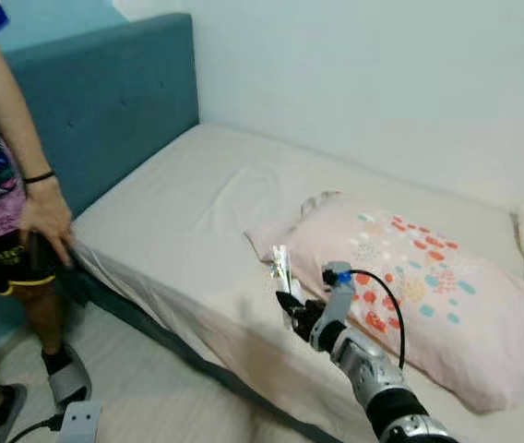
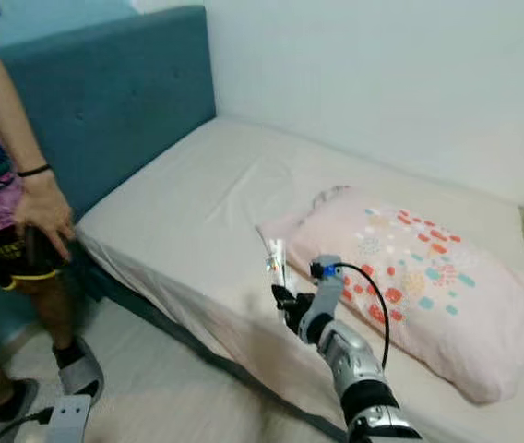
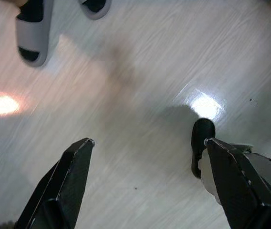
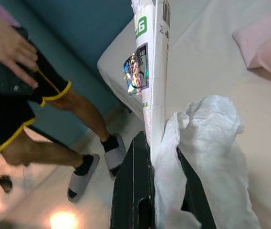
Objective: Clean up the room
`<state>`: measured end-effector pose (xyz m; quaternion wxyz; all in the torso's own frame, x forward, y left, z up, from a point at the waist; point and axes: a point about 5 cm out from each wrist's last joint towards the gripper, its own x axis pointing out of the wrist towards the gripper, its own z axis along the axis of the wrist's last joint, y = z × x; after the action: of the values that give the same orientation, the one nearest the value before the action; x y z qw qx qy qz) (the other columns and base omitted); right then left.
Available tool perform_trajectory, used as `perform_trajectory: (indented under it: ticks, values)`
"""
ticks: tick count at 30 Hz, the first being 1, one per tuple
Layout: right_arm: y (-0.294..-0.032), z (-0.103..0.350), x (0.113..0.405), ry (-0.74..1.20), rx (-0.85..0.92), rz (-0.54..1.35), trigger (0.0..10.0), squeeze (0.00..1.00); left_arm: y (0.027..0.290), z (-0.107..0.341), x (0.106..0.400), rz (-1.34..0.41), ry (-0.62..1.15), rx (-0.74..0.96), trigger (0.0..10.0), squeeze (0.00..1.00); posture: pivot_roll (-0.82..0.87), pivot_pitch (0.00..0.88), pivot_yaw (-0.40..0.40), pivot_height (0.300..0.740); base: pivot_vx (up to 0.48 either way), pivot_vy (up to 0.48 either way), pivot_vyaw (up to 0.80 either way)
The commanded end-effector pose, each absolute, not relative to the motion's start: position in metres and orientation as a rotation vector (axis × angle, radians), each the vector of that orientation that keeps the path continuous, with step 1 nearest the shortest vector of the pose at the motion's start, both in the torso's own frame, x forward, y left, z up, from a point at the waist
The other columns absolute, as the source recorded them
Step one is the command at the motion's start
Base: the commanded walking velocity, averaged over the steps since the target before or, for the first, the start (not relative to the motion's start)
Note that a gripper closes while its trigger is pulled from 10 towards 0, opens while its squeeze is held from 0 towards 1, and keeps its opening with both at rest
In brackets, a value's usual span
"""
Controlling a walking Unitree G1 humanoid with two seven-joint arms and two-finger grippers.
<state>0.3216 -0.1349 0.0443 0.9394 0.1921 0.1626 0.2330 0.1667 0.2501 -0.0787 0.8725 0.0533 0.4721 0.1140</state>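
Right gripper (image 4: 160, 176) is clamped on a flat white printed packet (image 4: 152, 62) and a crumpled white tissue (image 4: 207, 157), lifting both above the beige mattress (image 1: 188, 212) beside the pink patterned pillow (image 1: 419, 286), probably for disposal. Left gripper (image 3: 147, 157) hangs spread apart over pale floor (image 3: 140, 71).

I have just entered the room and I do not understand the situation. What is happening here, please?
The robot is tidying a bedroom. Its right tool is raised over the bed, near the pink pillow, and is shut on a flat white package together with a crumpled white tissue. Its left tool hangs open above the pale floor. A person in grey slippers stands to the robot's left, beside the blue headboard, one hand at the hip.
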Motion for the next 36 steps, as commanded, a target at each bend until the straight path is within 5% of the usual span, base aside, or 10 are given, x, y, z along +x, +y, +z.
perform_trajectory:
  ticks: [1, 2, 3, 4, 11, 23, 29, 36]
  values:
    - [-0.135, 0.037, 0.317, 0.360, 0.375, 0.463, 0.0, 0.00, 0.246, -0.084, 0.157, 0.222, 1.029, 0.110, 10.0, 0.00, 0.07, 0.012, -0.065, 0.740, -0.480, 0.000, 0.00]
    - [-0.139, 0.031, 0.314, 0.392, 0.351, 0.433, 3.0, 0.00, 0.246, -0.084, 0.157, 0.220, 1.026, 0.110, 10.0, 0.00, 0.07, 0.004, -0.066, 0.740, 0.000, 0.000, 0.00]
    - [-0.139, 0.031, 0.314, 0.392, 0.351, 0.433, 3.0, 0.00, 0.246, -0.084, 0.157, 0.220, 1.026, 0.110, 10.0, 0.00, 0.07, 0.004, -0.066, 0.740, 0.000, 0.000, 0.00]
    - [-0.148, 0.012, 0.302, 0.489, 0.283, 0.387, 10.0, 0.00, 0.247, -0.084, 0.157, 0.213, 1.020, 0.114, 10.0, 0.00, 0.08, 0.000, -0.067, 0.740, 0.000, 0.000, 0.00]
    - [-0.188, -0.042, 0.246, 0.777, 0.121, 0.192, 10.0, 0.00, 0.248, -0.082, 0.159, 0.205, 1.001, 0.108, 10.0, 0.00, 0.08, 0.000, -0.066, 0.740, 0.000, 0.000, 0.56]
    - [-0.198, -0.074, 0.196, 0.940, 0.130, 0.101, 10.0, 0.00, 0.248, -0.081, 0.162, 0.183, 0.996, 0.093, 10.0, 0.00, 0.07, 0.022, -0.051, 0.740, 0.000, 0.000, 0.78]
    - [-0.200, -0.074, 0.195, 0.931, 0.099, 0.097, 10.0, 0.00, 0.247, -0.081, 0.162, 0.179, 0.991, 0.077, 10.0, 0.00, 0.08, 0.025, -0.058, 0.740, 0.000, 0.000, 0.77]
    - [-0.186, -0.048, 0.237, 0.753, 0.048, 0.209, 10.0, 0.00, 0.246, -0.081, 0.162, 0.180, 0.977, 0.046, 10.0, 0.00, 0.08, 0.011, -0.063, 0.740, 0.000, 0.000, 0.77]
